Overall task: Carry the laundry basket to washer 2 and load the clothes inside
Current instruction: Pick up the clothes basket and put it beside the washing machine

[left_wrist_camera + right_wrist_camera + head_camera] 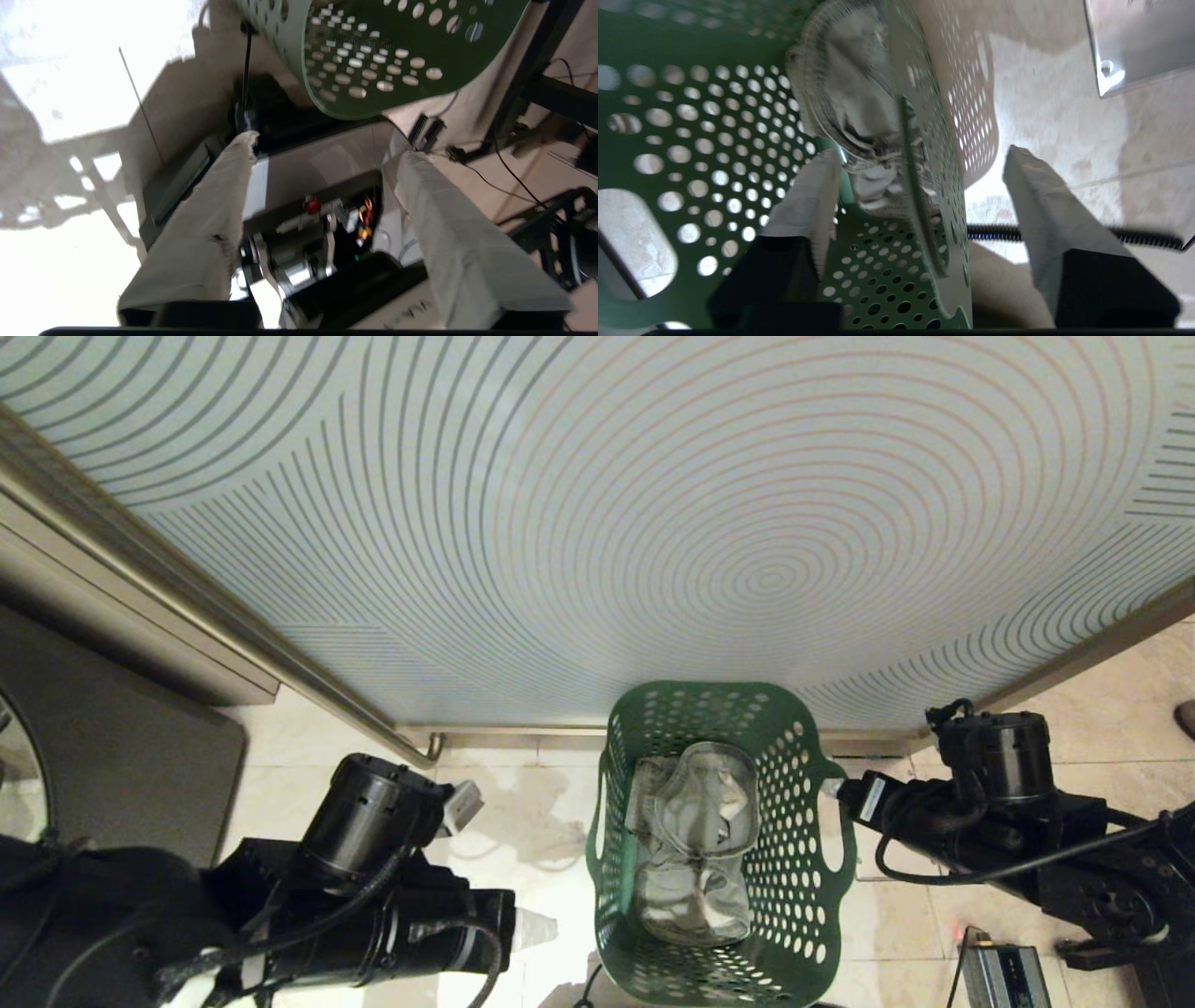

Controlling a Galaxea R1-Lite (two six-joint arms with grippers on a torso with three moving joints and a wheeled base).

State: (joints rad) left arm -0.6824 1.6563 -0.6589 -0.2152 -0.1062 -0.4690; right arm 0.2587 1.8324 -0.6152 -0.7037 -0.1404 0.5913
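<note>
A: Where is the laundry basket?

B: The green perforated basket stands on the tiled floor, close in front of the frosted panel with curved lines. Grey clothes lie bunched inside it, well below the rim.

A: And the left gripper?

B: It sits off the basket's left side, apart from it. In its wrist view the two padded fingers stand wide apart with nothing between them; only the robot's own base and cables show in the gap. The basket's rounded lower wall lies beyond the fingertips, not touching them.

A: The right gripper?

B: It is at the basket's right side, by the handle cut-out. Its fingers are spread too. The basket's rim runs through the gap between them: one finger is on the inside of the wall, the other on the outside over the floor. Neither pad presses on the plastic, so the rim is straddled, not gripped.

A: Anything else near the basket?

B: A coiled black cable lies on the floor just outside the basket's right wall. A small grey box sits on the floor further to the basket's right, under the right arm. To the basket's far left stands a dark grey panel.
</note>
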